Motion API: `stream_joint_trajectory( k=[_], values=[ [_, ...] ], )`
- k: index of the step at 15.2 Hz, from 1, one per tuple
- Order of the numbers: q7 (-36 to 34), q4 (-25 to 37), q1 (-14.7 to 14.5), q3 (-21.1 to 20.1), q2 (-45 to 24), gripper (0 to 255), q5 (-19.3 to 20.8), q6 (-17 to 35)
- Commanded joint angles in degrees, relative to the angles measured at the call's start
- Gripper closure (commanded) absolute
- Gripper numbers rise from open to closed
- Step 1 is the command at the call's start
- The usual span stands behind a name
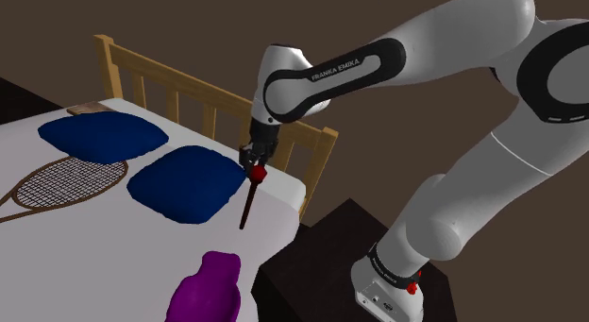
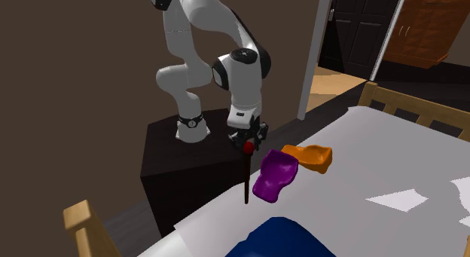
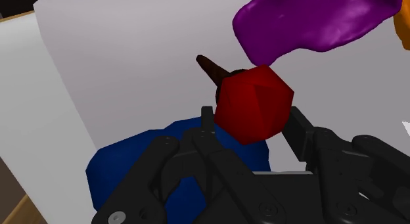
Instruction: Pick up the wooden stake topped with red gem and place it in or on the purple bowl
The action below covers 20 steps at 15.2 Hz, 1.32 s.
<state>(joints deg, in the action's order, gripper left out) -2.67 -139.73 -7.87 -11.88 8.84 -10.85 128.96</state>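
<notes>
Dark brown, wood-like and matt along the stake [image 1: 248, 202]; faceted, smooth and faintly shiny on the red gem [image 3: 253, 103] at its top; smooth, uneven and softly glossy across the purple bowl [image 2: 274, 175], likewise across the orange bowl [image 2: 309, 156]; matt black over the gripper [image 3: 253, 124], small screw heads set in; glossy white shell on the arm [image 1: 453, 27]; pale plain wood in the bed frame [image 1: 319, 160]; flat matt white on the sheet [image 1: 113, 263]; soft-looking matt deep blue on the pillows [image 1: 187, 181]; fine string mesh in the racket [image 1: 57, 185], brown wood-looking rim; dark and matt on the stand [image 2: 173, 165].
</notes>
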Motion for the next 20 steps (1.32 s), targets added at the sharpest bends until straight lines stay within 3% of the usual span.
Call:
stream_joint_trajectory(
  k=[1, 20],
  values=[
    [-0.14, 0.72, 0.02, 0.06, 0.72, 255, 0.05, -1.45],
    [-1.34, 9.79, 0.3, 0.98, 7.13, 255, 0.55, -16.86]
  ],
)
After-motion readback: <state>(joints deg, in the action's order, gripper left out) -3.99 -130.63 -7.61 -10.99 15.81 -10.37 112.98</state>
